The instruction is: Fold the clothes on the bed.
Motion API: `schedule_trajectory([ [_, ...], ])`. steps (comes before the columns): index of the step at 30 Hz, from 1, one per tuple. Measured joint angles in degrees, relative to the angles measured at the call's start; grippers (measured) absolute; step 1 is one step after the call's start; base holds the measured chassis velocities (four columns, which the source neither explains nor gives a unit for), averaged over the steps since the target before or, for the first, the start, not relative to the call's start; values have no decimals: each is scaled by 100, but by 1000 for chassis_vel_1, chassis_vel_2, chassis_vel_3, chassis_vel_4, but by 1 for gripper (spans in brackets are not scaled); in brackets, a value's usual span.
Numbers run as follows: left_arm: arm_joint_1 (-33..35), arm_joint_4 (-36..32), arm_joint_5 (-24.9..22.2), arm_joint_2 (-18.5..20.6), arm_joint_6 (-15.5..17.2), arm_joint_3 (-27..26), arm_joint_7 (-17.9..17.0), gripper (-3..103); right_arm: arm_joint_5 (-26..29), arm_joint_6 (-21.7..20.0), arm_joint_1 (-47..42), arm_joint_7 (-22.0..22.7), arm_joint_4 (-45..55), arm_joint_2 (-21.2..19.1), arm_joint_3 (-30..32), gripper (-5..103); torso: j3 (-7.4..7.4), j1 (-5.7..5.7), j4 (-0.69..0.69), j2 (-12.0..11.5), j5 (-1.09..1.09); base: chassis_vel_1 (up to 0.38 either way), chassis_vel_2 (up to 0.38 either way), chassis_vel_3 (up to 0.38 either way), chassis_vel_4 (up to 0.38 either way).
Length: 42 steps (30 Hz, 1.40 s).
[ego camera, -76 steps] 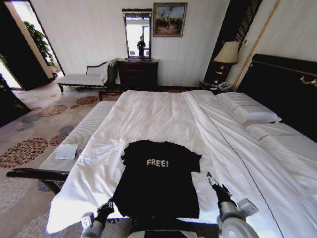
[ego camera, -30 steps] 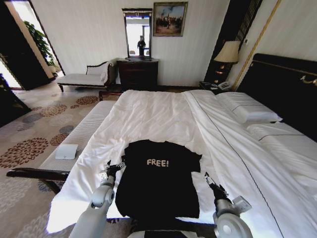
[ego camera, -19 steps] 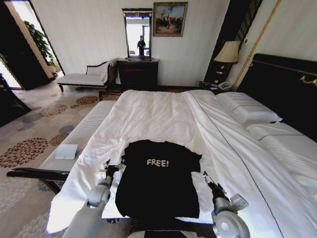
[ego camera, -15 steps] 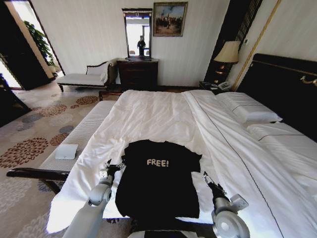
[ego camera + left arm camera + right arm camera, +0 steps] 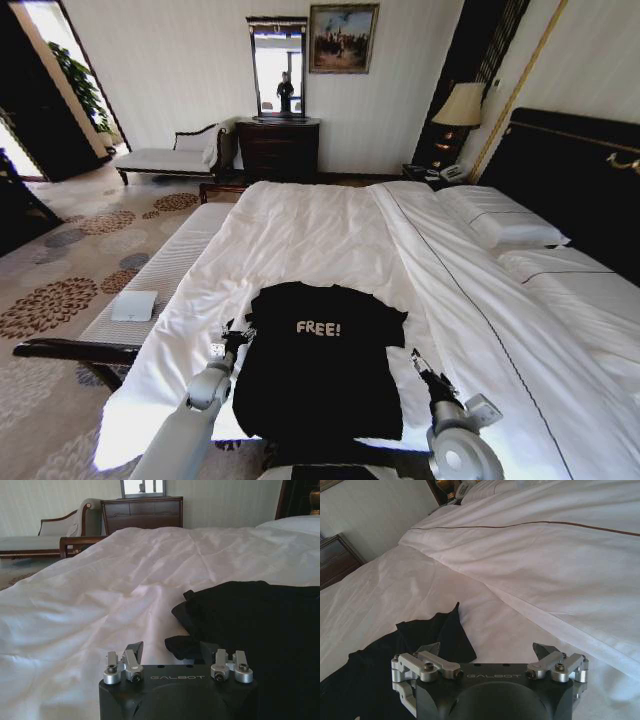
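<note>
- Black T-shirt (image 5: 320,360) spread flat, chest up, on the near end of the bed (image 5: 330,230), white "FREE!" lettering readable, collar end toward the far wall, hem toward the robot.
- Shirt lying on the white sheet, well short of the pillows (image 5: 500,222) and the dark headboard (image 5: 580,180).
- Left gripper (image 5: 232,338) at the shirt's left edge, just beside the left sleeve, low over the sheet.
- In the left wrist view: left gripper (image 5: 172,652) fingers spread apart, a small bunch of black sleeve fabric (image 5: 182,645) lying between them; contact with either finger not determinable.
- Same view: main body of the shirt (image 5: 255,625) off to one side of the fingers, bare white sheet on the other.
- Right gripper (image 5: 420,362) at the shirt's right edge, level with the upper torso, just beside the fabric.
- In the right wrist view: right gripper (image 5: 487,652) fingers wide apart, nothing clamped; pointed tip of the right sleeve (image 5: 452,630) close to one finger, plain sheet under the other.
- Same view: folded duvet edge with a dark stripe (image 5: 545,555) beyond the gripper, apart from the shirt.
- White-cushioned bench (image 5: 150,290) alongside the bed on the robot's left, not touching the shirt.
</note>
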Motion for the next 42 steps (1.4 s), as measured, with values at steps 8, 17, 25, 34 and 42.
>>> schedule_trajectory([
  [8, -123, 101, -79, 1, 11, 46, -27, 38, -13, 4, -16, 0, -11, 25, 14, 100, 0, 0, 0, 0, 0, 0, 0, 0, 0],
  [17, -192, 137, -186, -35, 19, 31, -100, 6, -101, 13, -76, -1, -10, 66, 20, 100, 0, 0, 0, 0, 0, 0, 0, 0, 0],
  [25, -215, 96, -556, -70, 39, -128, -143, 0, -187, 18, -89, -3, -37, 101, 6, 100, 0, 0, 0, 1, 0, 0, 0, 0, 0],
  [34, 122, -147, -161, 27, -113, -35, 111, 7, -246, 22, -96, -9, -52, 134, -9, 100, 0, 0, 1, 2, 0, 0, 0, 0, 0],
  [42, 62, -14, -11, -50, -127, 34, 114, 29, -282, 36, -135, -13, -55, 160, -7, 100, 0, 0, 0, 1, 0, 0, 0, 0, 0],
])
